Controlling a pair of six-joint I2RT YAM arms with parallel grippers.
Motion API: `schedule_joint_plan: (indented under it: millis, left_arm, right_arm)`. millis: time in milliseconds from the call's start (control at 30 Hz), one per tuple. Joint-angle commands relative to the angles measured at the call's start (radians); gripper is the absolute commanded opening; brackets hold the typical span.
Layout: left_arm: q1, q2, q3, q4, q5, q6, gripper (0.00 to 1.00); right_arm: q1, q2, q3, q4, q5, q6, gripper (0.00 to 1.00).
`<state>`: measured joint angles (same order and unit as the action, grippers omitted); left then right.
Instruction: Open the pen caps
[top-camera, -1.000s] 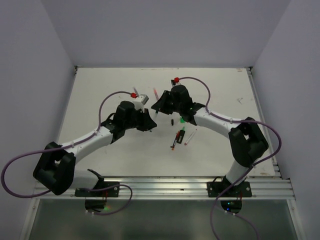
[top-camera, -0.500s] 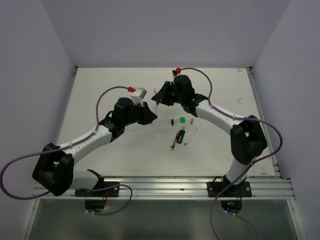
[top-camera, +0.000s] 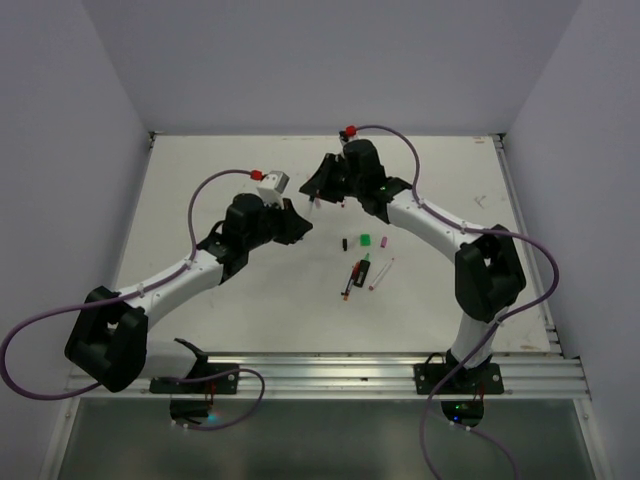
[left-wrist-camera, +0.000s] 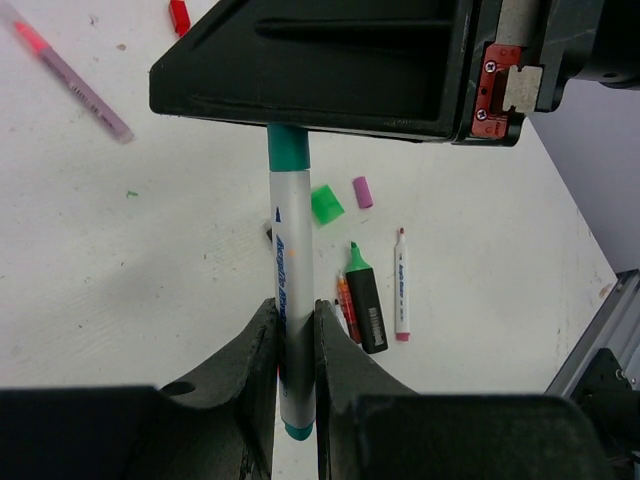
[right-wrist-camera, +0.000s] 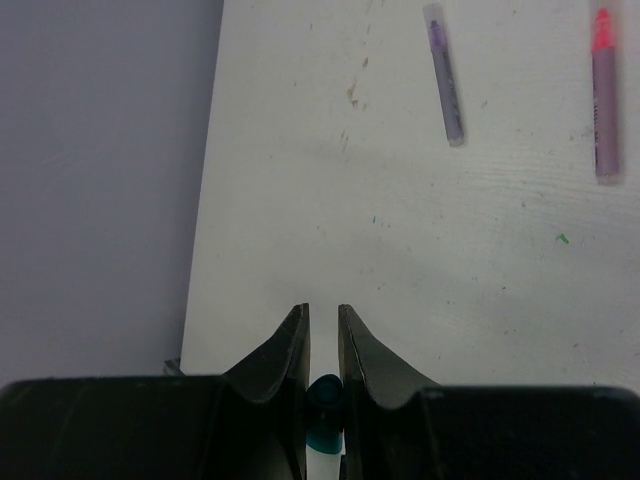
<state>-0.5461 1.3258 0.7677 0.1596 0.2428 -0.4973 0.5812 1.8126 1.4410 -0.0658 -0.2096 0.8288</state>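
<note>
Here's a white matte tabletop (top-camera: 170, 170), faintly speckled and scuffed in the wrist views. Plain pale lavender-grey walls (top-camera: 320, 60) box it in at the back and on both sides. A slotted silver aluminium rail (top-camera: 330, 372) runs along the near edge. The light is soft and even, with faint shadows.

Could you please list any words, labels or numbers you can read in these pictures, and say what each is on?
The whitish pen barrel under the teal cap: blue lettering along it, too blurred to read.
The stubby green-and-black highlighter: pale barcode-like label, unreadable.
The white pen with a red tip: tiny marks, too small.
No text is legible.
</note>
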Motion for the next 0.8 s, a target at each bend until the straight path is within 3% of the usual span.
schedule_joint_plan:
  millis: [0, 767]
  left_arm:
    - [-0.038, 0.003, -0.074, -0.281, 0.199, 0.0, 0.0]
    - [-0.04, -0.004, -0.104, -0.289, 0.234, -0.003, 0.0]
  right_arm:
    - [-0.135, -0.016, 0.14, 0.271, 0.242, -0.037, 0.0]
    - [-0.21, -0.015, 0.248, 0.34, 0.299, -0.069, 0.0]
